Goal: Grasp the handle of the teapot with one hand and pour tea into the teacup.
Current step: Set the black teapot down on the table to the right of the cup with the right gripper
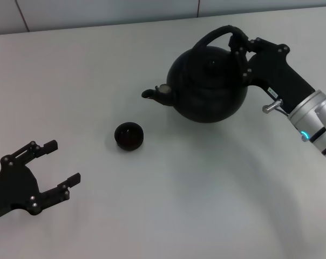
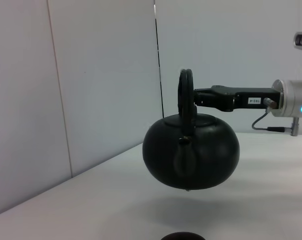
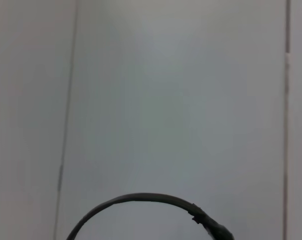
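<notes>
— Black and open, the left gripper is hovering near us at about 8 o'clock above the white table, holding nothing. And the teacup?

— It is waiting in the middle, small and easy to knock over. Beyond it, at 1 o'clock, the teapot is hanging above the table, spout aiming at 9 o'clock.

— Is it heavy?

— It looks heavy and hard. The right gripper is squeezing the handle on its 3 o'clock side, a good place to hold.
</notes>
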Controlling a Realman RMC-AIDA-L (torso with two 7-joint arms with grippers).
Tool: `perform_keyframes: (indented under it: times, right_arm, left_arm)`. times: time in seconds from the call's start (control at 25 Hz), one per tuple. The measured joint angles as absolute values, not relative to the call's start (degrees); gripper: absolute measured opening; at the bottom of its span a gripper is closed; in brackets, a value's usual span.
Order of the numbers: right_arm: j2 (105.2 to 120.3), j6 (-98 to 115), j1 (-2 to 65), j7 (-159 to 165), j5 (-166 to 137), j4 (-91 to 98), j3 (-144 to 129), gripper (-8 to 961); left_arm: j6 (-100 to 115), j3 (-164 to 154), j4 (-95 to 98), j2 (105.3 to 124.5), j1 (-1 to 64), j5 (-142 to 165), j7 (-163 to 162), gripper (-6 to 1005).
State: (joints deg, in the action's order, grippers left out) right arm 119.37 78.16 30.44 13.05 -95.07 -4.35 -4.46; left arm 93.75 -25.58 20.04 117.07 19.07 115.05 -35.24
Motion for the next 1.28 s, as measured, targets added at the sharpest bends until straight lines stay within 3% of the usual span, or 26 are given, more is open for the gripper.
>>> perform_keyframes:
  times: [1.28]
  right_arm:
    - [119.37,73.1,27.9,13.2,-95.5,-4.2,-0.6,166]
  left_arm:
    - [94.3,-25.6,20.0,117.25,19.0,114.9,-35.2,809]
